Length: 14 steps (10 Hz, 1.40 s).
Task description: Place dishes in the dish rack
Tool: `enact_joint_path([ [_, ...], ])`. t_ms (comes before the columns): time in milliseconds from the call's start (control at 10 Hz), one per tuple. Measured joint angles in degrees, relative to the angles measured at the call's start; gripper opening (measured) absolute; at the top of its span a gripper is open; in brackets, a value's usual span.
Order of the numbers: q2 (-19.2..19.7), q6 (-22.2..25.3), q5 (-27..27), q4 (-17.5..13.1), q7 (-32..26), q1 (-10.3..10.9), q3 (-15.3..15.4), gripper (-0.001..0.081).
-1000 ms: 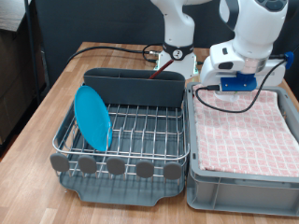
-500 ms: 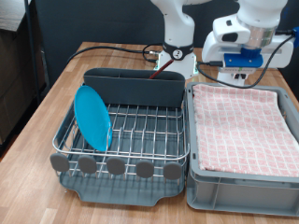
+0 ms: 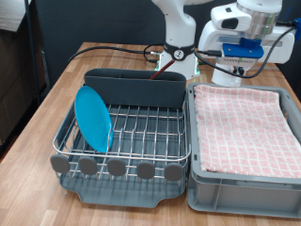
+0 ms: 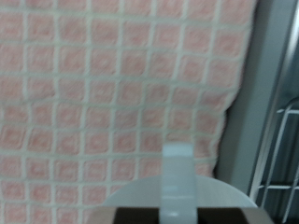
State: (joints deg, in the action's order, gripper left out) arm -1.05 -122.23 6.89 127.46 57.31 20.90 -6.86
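The bright-blue plate [image 3: 93, 118] stands on edge in the dish rack [image 3: 141, 132], at the exterior view's left side of the wire grid. My gripper [image 3: 242, 68] hangs high over the far end of the grey crate at the exterior view's right. In the wrist view the white mug [image 4: 177, 191] fills the near edge right at the fingers, its handle strip facing the camera, so the gripper looks shut on it. Below the mug lies the pink checked cloth [image 4: 112, 84].
The rack's tall grey utensil bin [image 3: 136, 88] runs along its far side. The grey crate [image 3: 245, 193] with the pink cloth [image 3: 240, 122] sits right beside the rack. The robot base and cables stand behind both, on the wooden table [image 3: 56, 94].
The gripper has risen from just above the cloth at the crate's far end to well above it. The plate and rack have not moved.
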Motion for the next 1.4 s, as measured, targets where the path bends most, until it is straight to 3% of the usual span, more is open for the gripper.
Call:
enact_joint_path([
  [200, 2.43, 0.07, 1.23, -4.07, 1.78, -0.83, -1.56, 0.0070],
  [500, 7.72, 2.09, 1.50, -11.59, 8.98, -1.13, -3.51, 0.0070],
  [600, 7.69, 2.04, 1.42, -11.46, 8.30, -1.11, -3.48, 0.0070],
  [1100, 9.32, -7.76, 4.73, -11.40, -6.43, -2.85, -5.96, 0.0070],
  [1400, 12.54, -12.63, 0.84, -13.92, -11.83, -5.07, -6.52, 0.0070],
])
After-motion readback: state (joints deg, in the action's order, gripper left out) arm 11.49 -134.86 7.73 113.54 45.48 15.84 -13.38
